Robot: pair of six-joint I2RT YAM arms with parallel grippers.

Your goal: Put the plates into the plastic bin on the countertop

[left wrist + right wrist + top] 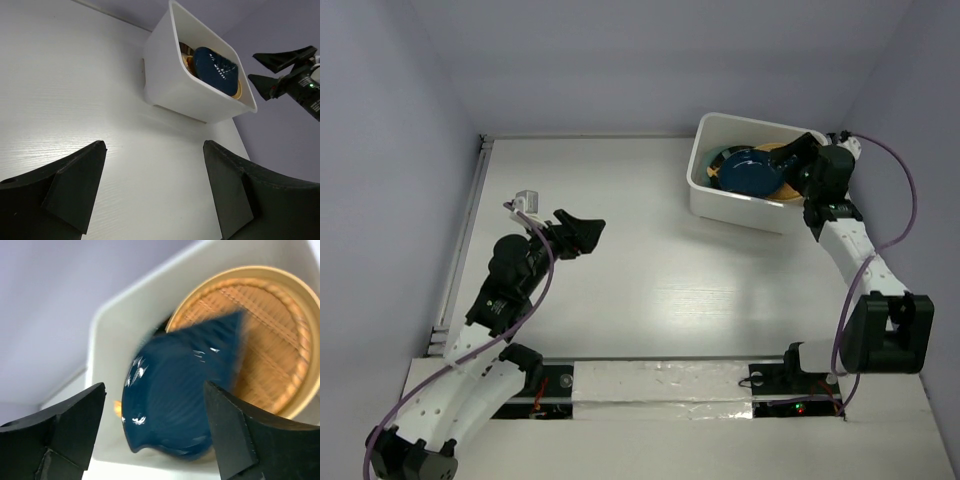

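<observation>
The white plastic bin (732, 208) stands at the far right of the countertop (650, 290). A navy irregular plate (750, 172) lies on top inside it, over a woven orange round plate (784, 190). Other plates under them are mostly hidden. My right gripper (792, 165) hovers open and empty over the bin's right side. In the right wrist view the right gripper (155, 387) is just above the blurred navy plate (175, 395) and the woven plate (270, 340). My left gripper (582, 232) is open and empty above the countertop at centre left, pointing toward the bin (170, 85).
Grey-lilac walls enclose the countertop. A metal rail (470, 230) runs along the left edge. The left wrist view shows the right gripper (272, 70) beside the bin's far rim and the navy plate (216, 70) inside.
</observation>
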